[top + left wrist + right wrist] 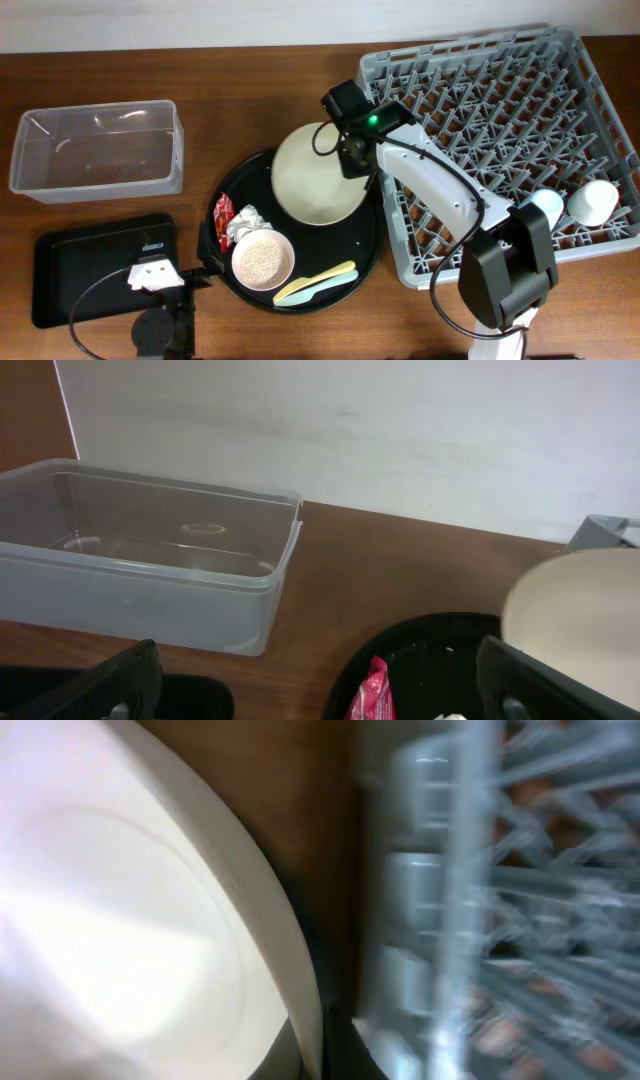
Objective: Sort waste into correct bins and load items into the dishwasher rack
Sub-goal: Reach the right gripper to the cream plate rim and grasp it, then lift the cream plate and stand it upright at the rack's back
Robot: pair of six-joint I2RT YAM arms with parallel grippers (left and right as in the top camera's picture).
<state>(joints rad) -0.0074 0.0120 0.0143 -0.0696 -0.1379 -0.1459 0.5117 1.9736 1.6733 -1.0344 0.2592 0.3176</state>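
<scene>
Round cream dish point(312, 180), gridded grey rack point(500, 90)

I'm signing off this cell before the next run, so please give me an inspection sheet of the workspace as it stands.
Surface: wooden table, no spills seen.
Job's things: cream dish at the far side of the round black tray. On that tray are a pink bowl of rice, red wrapper, napkin, yellow utensil and pale blue utensil. White cup and light blue cup in the dishwasher rack. Clear tub and flat black tray hold no waste.
Clutter: nothing seen.
End effectors: left end effector open; right end effector shut on the dish's rim.
Cables: black cable loops over the flat black tray; second cable by the right arm.
Surroundings: pale wall.
</scene>
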